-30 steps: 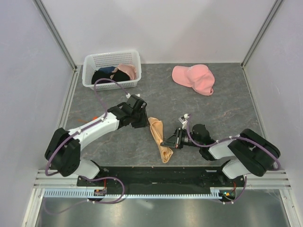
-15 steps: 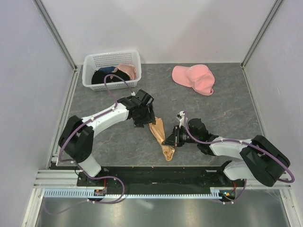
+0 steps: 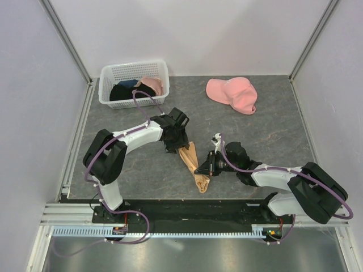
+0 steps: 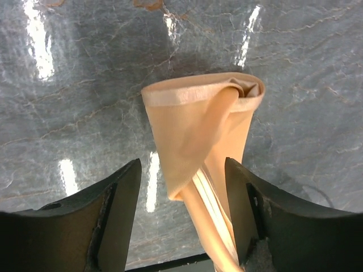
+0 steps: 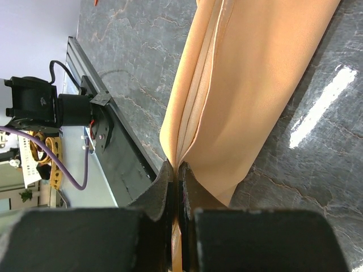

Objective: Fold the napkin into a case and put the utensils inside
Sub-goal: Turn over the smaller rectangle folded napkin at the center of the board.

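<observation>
Nearest: black base rail [image 3: 187, 207] w/ both arm bases on it. Just beyond, mid-table [image 3: 272, 130], the napkin [image 3: 193, 164] lies bunched into a long narrow strip running near-to-far, shiny peach-tan. R gripper [image 3: 199, 168] comes in low from the right, jaws pressed together on a thin edge of the cloth toward its near end; in the R wrist view the fingertips [image 5: 173, 178] nip the layered hem where the folds meet, rest of the cloth fanning away over the glossy grey top. A purple cable [image 3: 249, 168] loops along that arm. Farther on, L gripper [image 3: 173, 147] hangs over the strip's far end, jaws spread wide and straddling it; can't tell if either finger touches. From above, its wrist hides that end; L wrist view shows it [image 4: 198, 130] rolled over into a rounded lip. Far left corner: white slotted basket [image 3: 113, 72] holding dark and pink clothes [image 3: 136, 88]. Far right, well apart: pink cap [image 3: 232, 93], flat on the table.
</observation>
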Motion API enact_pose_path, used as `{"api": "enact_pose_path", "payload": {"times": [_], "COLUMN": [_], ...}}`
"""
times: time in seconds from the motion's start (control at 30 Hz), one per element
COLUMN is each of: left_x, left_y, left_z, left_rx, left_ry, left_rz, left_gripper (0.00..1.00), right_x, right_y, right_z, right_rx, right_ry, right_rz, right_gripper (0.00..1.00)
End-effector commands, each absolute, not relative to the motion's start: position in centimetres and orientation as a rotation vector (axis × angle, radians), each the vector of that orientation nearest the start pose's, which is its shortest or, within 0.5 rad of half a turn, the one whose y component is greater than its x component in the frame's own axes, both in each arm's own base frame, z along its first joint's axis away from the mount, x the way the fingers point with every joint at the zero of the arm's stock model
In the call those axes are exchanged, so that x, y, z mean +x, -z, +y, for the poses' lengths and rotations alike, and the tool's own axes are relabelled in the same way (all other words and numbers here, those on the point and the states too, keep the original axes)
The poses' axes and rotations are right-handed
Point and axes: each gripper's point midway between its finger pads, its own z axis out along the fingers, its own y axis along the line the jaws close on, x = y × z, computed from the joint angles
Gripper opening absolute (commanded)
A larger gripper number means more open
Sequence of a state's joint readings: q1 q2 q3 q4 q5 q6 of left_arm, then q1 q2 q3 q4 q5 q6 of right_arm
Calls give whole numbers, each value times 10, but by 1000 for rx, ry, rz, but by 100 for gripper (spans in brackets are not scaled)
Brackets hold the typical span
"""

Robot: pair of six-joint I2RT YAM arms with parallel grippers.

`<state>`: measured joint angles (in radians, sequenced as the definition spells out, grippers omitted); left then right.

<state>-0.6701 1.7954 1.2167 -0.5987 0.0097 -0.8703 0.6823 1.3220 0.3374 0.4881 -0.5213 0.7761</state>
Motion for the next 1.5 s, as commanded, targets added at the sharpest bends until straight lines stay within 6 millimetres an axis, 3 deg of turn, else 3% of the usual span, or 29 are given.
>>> {"api": "enact_pose_path", "payload": {"times": [0.0,0.17,0.4,0.5,0.6,0.77,0.9,1.13,1.27,1.37,1.47], "left_x": [300,306,306,297,279,247,240,248,263,272,277], "left_y": [-52,-46,-61,-73,-84,-115,-126,-118,-119,-112,-103], "left_z": [-283,-276,-247,-222,-190,-129,-94,-83,-99,-111,-120], "left_rx": [-317,-320,-304,-296,-309,-365,-410,-395,-412,-393,-366], "left_ry": [456,418,319,203,71,-183,-438,-776,-783,-780,-824], "left_rz": [2776,2758,2696,2684,2678,2628,2577,2599,2605,2632,2648], "left_gripper": [63,49,16,5,2,2,2,2,2,2,2], "right_x": [179,178,166,154,136,103,95,105,111,116,122], "right_y": [-86,-86,-87,-93,-101,-107,-95,-56,-39,-36,-37], "right_z": [288,289,306,330,363,421,444,435,420,405,392], "right_rx": [-296,-307,-378,-440,-503,-602,-619,-662,-727,-707,-665], "right_ry": [-1362,-1356,-1330,-1357,-1441,-1635,-1732,-1558,-1396,-1349,-1336], "right_rz": [2236,2241,2257,2256,2237,2178,2162,2279,2330,2337,2337], "right_gripper": [0,0,0,0,0,0,7,21,36,50,56]}}
